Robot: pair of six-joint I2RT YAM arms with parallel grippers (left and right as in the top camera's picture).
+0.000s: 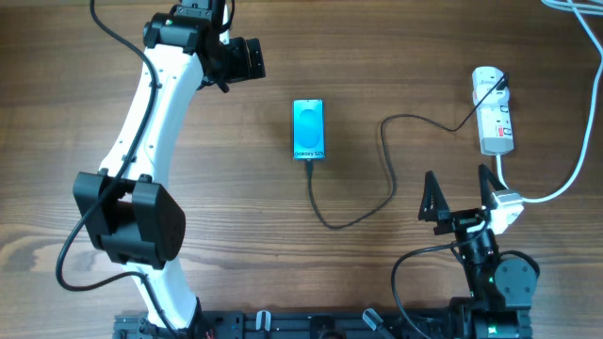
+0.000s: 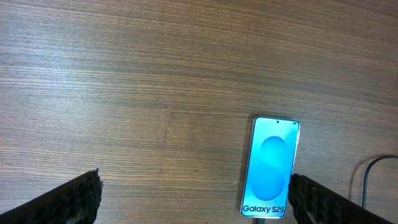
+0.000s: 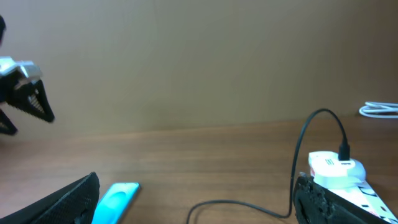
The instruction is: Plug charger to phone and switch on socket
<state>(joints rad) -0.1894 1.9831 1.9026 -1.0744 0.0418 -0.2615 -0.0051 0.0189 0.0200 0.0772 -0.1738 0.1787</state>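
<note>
Idling wide and empty, left gripper and right gripper are hovering; thin black charger cable is seemingly touching flat cyan-screened phone, so white power strip is likely needing switching.

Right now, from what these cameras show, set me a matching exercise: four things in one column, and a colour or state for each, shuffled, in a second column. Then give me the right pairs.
Column one
1. phone
2. socket
3. charger
4. left pincer

Column two
A. thin, black, long and looping
B. open, holding nothing
C. cyan screen, lying flat
D. white, elongated, with red marks

Right pairs: 1-C, 2-D, 3-A, 4-B.
</note>
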